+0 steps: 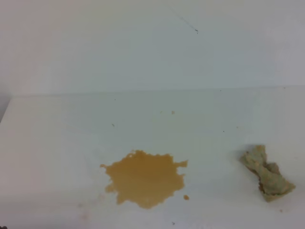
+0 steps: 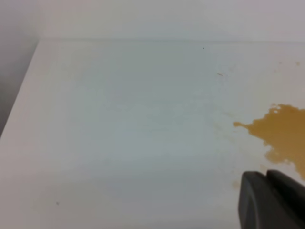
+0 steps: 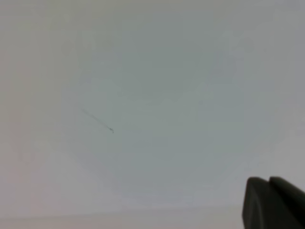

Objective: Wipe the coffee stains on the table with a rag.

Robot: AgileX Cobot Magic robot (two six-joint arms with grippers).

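The coffee stains [image 1: 145,178] form an orange-brown blotch with jagged edges on the white table [image 1: 57,143], front centre, with small droplets beside it. The stain's left edge [image 2: 281,133] also shows in the left wrist view. The rag [image 1: 267,172], beige and crumpled, lies on the table at the right, well apart from the blotch. Neither arm appears in the exterior view. My left gripper [image 2: 266,174] shows as dark fingers pressed together at the lower right, just short of the stain and holding nothing. My right gripper [image 3: 268,180] is shut and empty, facing the white wall.
A white wall [image 1: 143,47] with a thin dark mark [image 1: 195,30] rises behind the table. The table's left edge [image 2: 21,95] drops off to a dark gap. A tiny orange speck [image 1: 173,112] sits farther back on the table.
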